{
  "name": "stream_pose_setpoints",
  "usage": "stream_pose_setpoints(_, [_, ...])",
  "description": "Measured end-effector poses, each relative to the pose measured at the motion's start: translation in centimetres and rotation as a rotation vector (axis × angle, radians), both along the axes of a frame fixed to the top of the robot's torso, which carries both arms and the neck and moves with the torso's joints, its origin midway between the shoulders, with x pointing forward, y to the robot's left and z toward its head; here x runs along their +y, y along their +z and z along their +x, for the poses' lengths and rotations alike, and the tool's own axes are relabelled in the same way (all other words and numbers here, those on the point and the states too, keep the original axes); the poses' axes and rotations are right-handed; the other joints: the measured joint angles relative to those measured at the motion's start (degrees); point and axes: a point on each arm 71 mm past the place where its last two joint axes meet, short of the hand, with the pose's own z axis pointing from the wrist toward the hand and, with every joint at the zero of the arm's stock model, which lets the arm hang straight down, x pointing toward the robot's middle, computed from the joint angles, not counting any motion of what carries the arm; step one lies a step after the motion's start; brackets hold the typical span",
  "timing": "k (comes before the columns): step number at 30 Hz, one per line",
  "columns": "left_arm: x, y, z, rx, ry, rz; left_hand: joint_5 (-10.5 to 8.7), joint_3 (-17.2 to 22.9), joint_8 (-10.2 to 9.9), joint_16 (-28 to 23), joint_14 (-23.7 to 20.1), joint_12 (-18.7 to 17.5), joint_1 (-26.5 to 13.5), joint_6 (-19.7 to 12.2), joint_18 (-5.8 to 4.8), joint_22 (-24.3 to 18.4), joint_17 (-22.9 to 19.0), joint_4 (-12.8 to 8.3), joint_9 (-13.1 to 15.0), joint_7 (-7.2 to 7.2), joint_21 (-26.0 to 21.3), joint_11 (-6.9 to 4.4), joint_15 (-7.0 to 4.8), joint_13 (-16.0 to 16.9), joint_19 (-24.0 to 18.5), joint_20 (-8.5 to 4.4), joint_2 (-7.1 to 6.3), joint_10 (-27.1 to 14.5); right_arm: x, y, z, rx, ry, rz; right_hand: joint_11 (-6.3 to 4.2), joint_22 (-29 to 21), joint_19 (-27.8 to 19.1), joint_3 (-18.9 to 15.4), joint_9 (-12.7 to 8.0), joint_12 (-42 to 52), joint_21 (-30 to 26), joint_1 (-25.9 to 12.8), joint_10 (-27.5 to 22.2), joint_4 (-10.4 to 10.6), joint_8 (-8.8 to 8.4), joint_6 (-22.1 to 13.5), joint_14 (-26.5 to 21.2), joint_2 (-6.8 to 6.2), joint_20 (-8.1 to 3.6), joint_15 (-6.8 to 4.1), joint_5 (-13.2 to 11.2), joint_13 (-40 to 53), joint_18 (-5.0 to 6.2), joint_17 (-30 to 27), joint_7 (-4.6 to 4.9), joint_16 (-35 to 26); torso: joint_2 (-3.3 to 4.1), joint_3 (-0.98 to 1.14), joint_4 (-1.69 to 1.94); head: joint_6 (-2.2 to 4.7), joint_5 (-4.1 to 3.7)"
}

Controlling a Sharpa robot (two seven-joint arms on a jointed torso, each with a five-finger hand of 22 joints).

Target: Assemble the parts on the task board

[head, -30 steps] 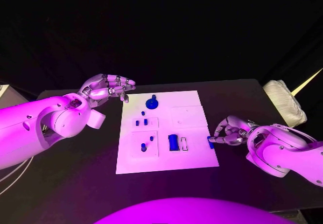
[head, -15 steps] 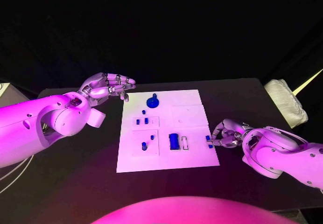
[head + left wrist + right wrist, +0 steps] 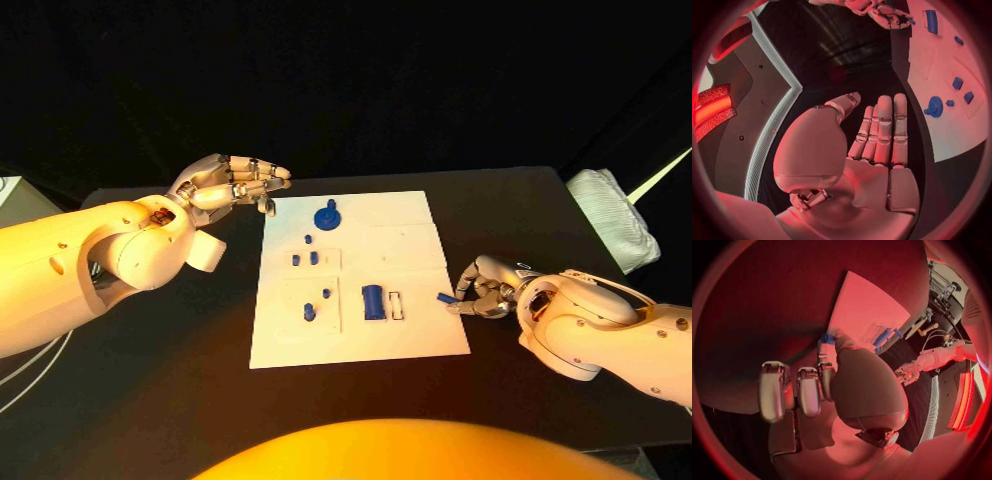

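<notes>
Silver left hand (image 3: 231, 184) hasn't budged, hovering off the task board's (image 3: 411, 335) far-left corner, fingers loosely apart, holding nothing. On the right edge, the right hand (image 3: 483, 288) now has the small blue part (image 3: 446, 298) pinched and lifted off the surface. I reckon it goes into a slot next.

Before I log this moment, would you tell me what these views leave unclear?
- Head view: the small blue part at the right hand is partly covered by its fingertips; its exact shape is unreadable.
- Right wrist view: the thumb hides most of that part.
- Head view: the slots on the task board are too small to read.
- Left wrist view: the round rim cuts off the board's near edge.
</notes>
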Motion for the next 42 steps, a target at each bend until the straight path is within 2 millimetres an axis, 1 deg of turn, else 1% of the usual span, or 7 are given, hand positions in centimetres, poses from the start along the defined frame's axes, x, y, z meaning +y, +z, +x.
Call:
stream_pose_setpoints(11, [0.0, 0.0, 0.0, 0.000, 0.000, 0.000, 0.00, 0.0, 0.0, 0.0, 0.0, 0.0, 0.0, 0.0, 0.00, 0.0, 0.0, 0.0, 0.0, 0.00, 0.0, 0.00, 0.00, 0.0, 0.0, 0.00, 0.00, 0.0, 0.5, 0.3, 0.3, -0.031, 0.021, -0.019, -0.41, 0.0, 0.0, 7.6, -1.0, 0.3, 0.7, 3.4, 0.0, 1.1, -1.15, 1.4, -0.2, -1.42, 0.00, -0.20, 3.1, -0.1, 0.00, 0.0, -0.16, 0.0, -0.04, -0.04, 0.02, 0.03, -0.16])
stream_pose_setpoints(16, [0.0, 0.0, 0.0, 0.001, 0.001, 0.001, 0.00, 0.0, 0.0, 0.0, 0.0, 0.0, 0.0, 0.0, 0.00, 0.0, 0.0, 0.0, 0.0, 0.00, 0.0, 0.00, 0.00, 0.0, 0.0, 0.00, 0.00, 0.0, 0.8, 0.5, 0.1, -0.048, 0.025, -0.013, -0.79, 0.0, 0.0, 12.1, -1.2, 0.9, 1.5, 2.6, -0.2, 1.7, -1.26, 1.4, 0.0, -0.60, -0.44, -0.46, 2.4, -0.1, 0.00, 0.0, -0.18, 0.3, -0.04, -0.04, 0.02, 0.04, -0.08])
stream_pose_setpoints(22, [0.1, 0.0, 0.0, 0.001, 0.001, 0.001, 0.00, 0.0, 0.0, 0.0, 0.0, 0.2, 0.0, 0.0, 0.00, 0.0, 0.0, 0.0, 0.0, 0.00, -0.2, 0.00, 0.00, 0.0, 0.0, 0.00, 0.00, 0.0, 1.1, 1.1, -0.4, -0.061, 0.036, 0.006, -0.96, 0.0, 0.0, 17.9, -1.2, 1.2, 1.9, -1.7, -0.3, 1.7, -1.22, 1.3, -0.1, -1.38, -0.44, -0.56, 2.1, -0.1, 0.00, 0.0, -0.28, 0.6, -0.07, -0.07, -0.01, 0.11, -0.02])
stream_pose_setpoints(32, [0.0, 0.0, 0.0, 0.003, 0.000, 0.002, 0.00, 0.0, 0.0, 0.0, 0.0, 0.2, 0.0, 0.0, -0.01, 0.0, 0.0, 0.0, 0.0, 0.00, -0.2, 0.00, 0.00, 0.0, 0.0, 0.00, 0.00, 0.0, 2.2, 2.9, 0.1, -0.081, 0.037, 0.070, -0.95, 0.0, 0.0, 21.6, -1.1, 1.6, 2.4, -5.7, -0.3, 0.8, -1.09, 1.3, -0.1, -1.92, -0.43, -0.56, 2.0, -0.1, 0.00, 0.0, -0.28, 0.8, -0.07, -0.04, 0.05, 0.23, 0.02])
stream_pose_setpoints(35, [0.0, 0.0, 0.0, 0.003, 0.000, 0.002, 0.00, 0.0, 0.0, 0.0, 0.0, 0.2, 0.0, 0.0, 0.00, 0.0, 0.0, 0.0, 0.0, 0.00, -0.2, 0.00, 0.00, 0.0, 0.0, 0.00, 0.00, 0.0, 3.1, 2.8, 0.2, -0.060, 0.041, 0.102, -0.95, 0.0, 0.0, 24.5, -1.0, 1.6, 2.4, -7.5, -0.3, -1.9, -0.97, 1.3, -0.1, -2.51, -0.43, -0.56, 2.6, -0.1, 0.00, 0.0, -0.28, 0.8, -0.02, -0.04, 0.04, 0.20, 0.10])
stream_pose_setpoints(41, [-0.1, 0.0, 0.0, 0.004, -0.002, 0.002, 0.00, 0.0, 0.0, 0.0, 0.0, 0.2, 0.0, 0.0, 0.00, 0.0, 0.0, 0.0, 0.0, 0.00, -0.2, 0.00, 0.00, 0.0, 0.0, 0.00, 0.00, 0.0, 4.8, 2.2, 0.4, 0.004, 0.034, 0.169, -0.95, 0.0, 0.0, 25.8, -1.0, 1.8, 2.4, -10.0, -0.3, -2.5, -0.75, 1.3, -0.1, -2.64, -0.43, -0.55, 3.2, -0.1, 0.00, 0.0, -0.29, 1.0, 0.02, -0.01, -0.05, 0.15, 0.14])
stream_pose_setpoints(42, [-0.1, 0.0, 0.0, 0.004, -0.003, 0.002, 0.00, 0.0, 0.0, 0.0, 0.0, 0.2, 0.0, 0.0, 0.00, 0.0, 0.0, 0.0, 0.0, 0.00, -0.2, 0.00, 0.00, 0.0, 0.0, 0.00, 0.00, 0.0, 5.1, 2.1, 0.4, 0.014, 0.033, 0.177, -0.94, 0.0, 0.0, 26.0, -0.9, 2.1, 2.4, -10.9, -0.3, -2.7, 0.73, 1.3, -0.1, -2.74, -0.43, -0.55, 3.2, -0.1, 0.00, 0.0, -0.28, 1.0, 0.02, -0.01, -0.04, 0.15, 0.10])
